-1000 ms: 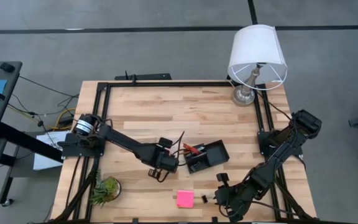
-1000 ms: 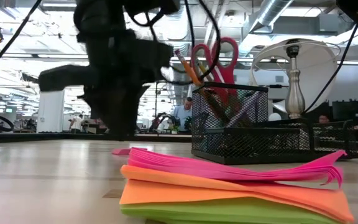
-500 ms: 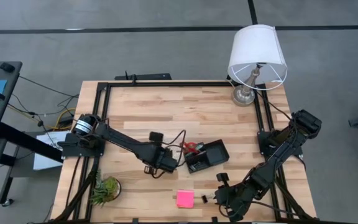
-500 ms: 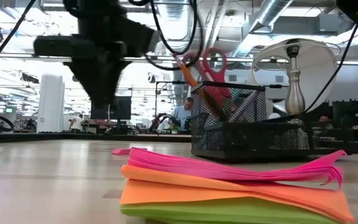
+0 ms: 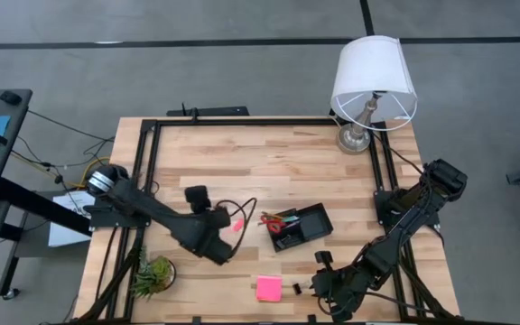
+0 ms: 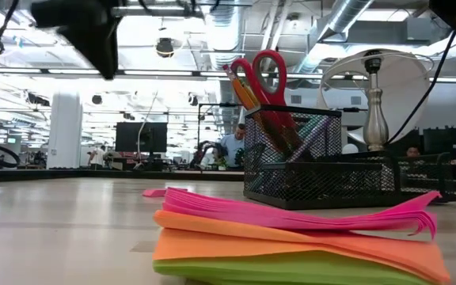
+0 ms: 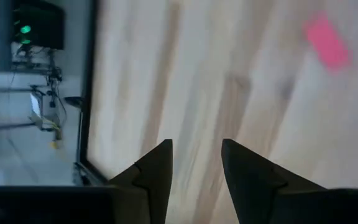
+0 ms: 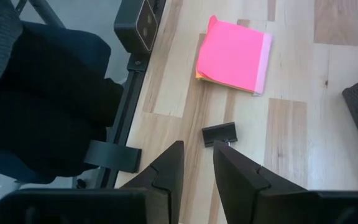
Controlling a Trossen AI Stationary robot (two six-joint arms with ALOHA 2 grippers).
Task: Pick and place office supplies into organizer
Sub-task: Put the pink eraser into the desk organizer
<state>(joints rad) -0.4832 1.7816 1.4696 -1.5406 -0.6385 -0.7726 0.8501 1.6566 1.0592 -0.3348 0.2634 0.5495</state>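
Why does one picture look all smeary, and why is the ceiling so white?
Left wrist view: the table and pink eraser are streaked with motion blur. Low view: ceiling lights glare white; the near sticky-note pad looks soft, the organizer sharper.

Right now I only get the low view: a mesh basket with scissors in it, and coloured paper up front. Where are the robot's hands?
Observer: The left hand is to the left of the organizer, open and empty.
Operator: And the other one?
Observer: The right hand hangs near the front edge of the table, with a black binder clip just ahead of it.
Operator: Anything else I'm missing?
Observer: A small green plant stands at the table's front left corner.
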